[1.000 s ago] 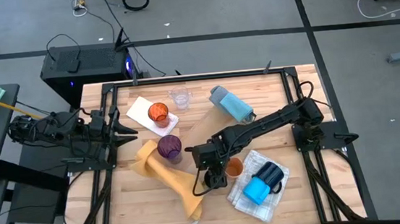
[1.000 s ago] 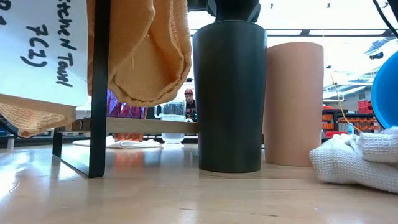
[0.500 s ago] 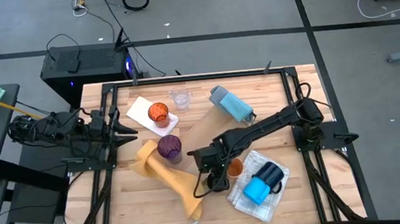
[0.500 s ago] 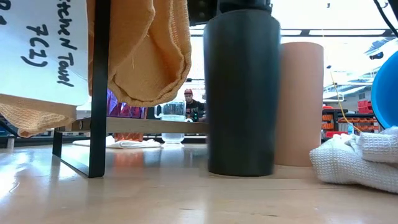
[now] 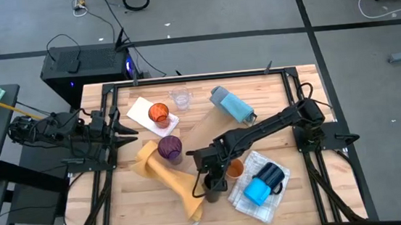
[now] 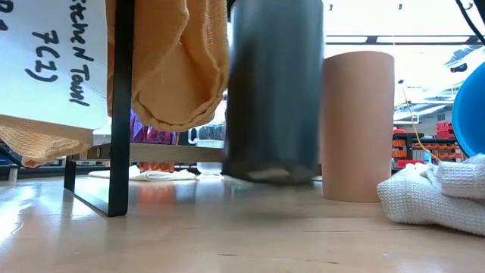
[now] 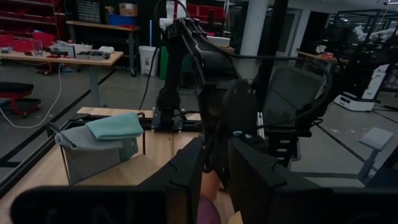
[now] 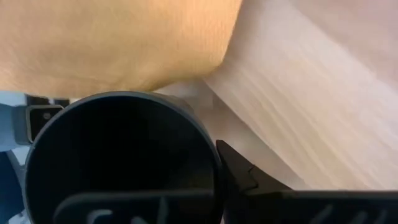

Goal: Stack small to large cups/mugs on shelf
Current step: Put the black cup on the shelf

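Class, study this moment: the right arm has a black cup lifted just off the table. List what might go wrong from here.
1. The black cup hangs just above the table beside the orange cup; a sideways swing could topple that one.
2. The yellow towel hangs close by and could snag the black cup.
3. The right gripper holds the cup at its rim, so it might tilt or slip. The left gripper waits at the table's edge.

Cups: five — black [image 5: 212, 185], orange [image 5: 234, 169], purple [image 5: 169, 148], red-tinted [image 5: 158, 114], clear [image 5: 180, 98]
Mugs: two — blue [image 5: 257, 191], navy [image 5: 271, 174]
Arms: two

Even overhead light; black cup [image 6: 273, 91] motion-blurred (low view), bright backlit windows behind.
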`<move>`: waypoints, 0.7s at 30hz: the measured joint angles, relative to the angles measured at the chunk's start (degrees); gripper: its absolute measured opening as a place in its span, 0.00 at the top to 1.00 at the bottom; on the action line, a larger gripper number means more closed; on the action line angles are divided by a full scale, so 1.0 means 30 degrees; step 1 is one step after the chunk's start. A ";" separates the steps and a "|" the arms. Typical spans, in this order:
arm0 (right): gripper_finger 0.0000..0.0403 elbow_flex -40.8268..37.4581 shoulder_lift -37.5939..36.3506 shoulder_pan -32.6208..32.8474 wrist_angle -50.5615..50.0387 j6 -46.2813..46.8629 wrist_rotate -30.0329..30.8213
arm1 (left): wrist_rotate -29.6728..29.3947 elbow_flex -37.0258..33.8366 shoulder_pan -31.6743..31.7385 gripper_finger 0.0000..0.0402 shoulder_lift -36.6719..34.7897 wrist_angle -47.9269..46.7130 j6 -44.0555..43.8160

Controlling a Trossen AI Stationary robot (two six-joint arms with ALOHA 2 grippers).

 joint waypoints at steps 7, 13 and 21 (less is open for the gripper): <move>0.99 0.2448 -0.0029 -0.0152 -0.2507 -0.0547 0.0833 | 0.0000 0.0002 0.0000 0.77 0.0005 -0.0008 0.0000; 0.99 0.5081 -0.0029 -0.0527 -0.4739 -0.1108 0.2495 | 0.0000 0.0000 0.0000 0.78 0.0003 -0.0008 0.0000; 0.99 0.6153 -0.0051 -0.2019 -0.6168 -0.1951 0.4903 | 0.0000 0.0004 -0.0002 0.78 0.0006 -0.0008 -0.0008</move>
